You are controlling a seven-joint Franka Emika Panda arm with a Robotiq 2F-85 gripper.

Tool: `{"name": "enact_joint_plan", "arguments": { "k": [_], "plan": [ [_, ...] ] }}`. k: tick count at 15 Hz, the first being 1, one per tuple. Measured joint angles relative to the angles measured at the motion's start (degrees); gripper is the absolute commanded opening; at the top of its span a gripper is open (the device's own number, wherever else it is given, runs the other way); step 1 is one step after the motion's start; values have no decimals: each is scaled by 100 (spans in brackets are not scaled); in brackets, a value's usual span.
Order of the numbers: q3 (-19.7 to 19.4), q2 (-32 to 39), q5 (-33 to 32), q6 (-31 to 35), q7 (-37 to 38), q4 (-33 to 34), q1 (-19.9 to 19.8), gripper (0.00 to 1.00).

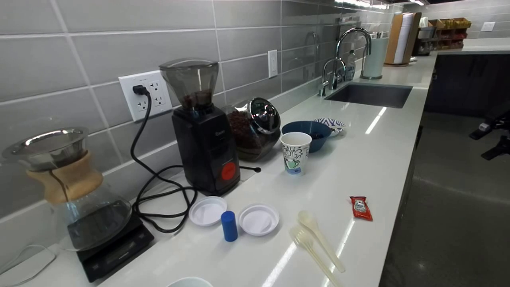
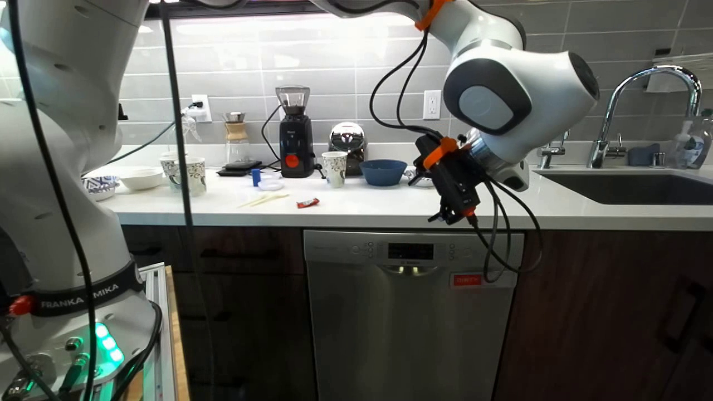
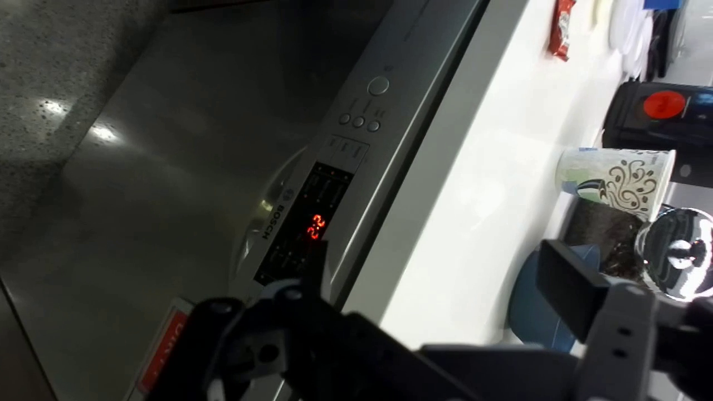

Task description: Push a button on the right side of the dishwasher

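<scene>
The steel dishwasher (image 2: 401,323) is under the counter in an exterior view. Its top panel has a dark display (image 2: 411,251) with small buttons on both sides. The right-side buttons (image 2: 459,253) are close to my hanging cables. My gripper (image 2: 424,198) is open and empty, tilted in front of the counter edge, above the panel's right part. Its fingers also show at the right edge of an exterior view (image 1: 480,145). In the wrist view my open fingers (image 3: 437,253) are apart, with the lit display (image 3: 315,225) and left-side buttons (image 3: 359,121) visible. A finger hides the right-side buttons there.
The white counter (image 2: 356,214) edge juts over the dishwasher. A red packet (image 2: 308,203), a paper cup (image 2: 334,169), a blue bowl (image 2: 383,173) and a black grinder (image 2: 296,146) stand on it. A red "DIRTY" sign (image 2: 467,279) is on the door. The sink (image 2: 640,188) is to the right.
</scene>
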Motion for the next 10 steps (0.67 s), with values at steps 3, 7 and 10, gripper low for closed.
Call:
{"name": "enact_joint_plan", "arguments": {
  "k": [3,7,10],
  "plan": [
    [174,573,283,-8,-74,337,-218,46],
    [372,1337,704,-79,-75,911,-501,19],
    [455,1802,946,-79,-67,1326,-604,1]
  ]
}}
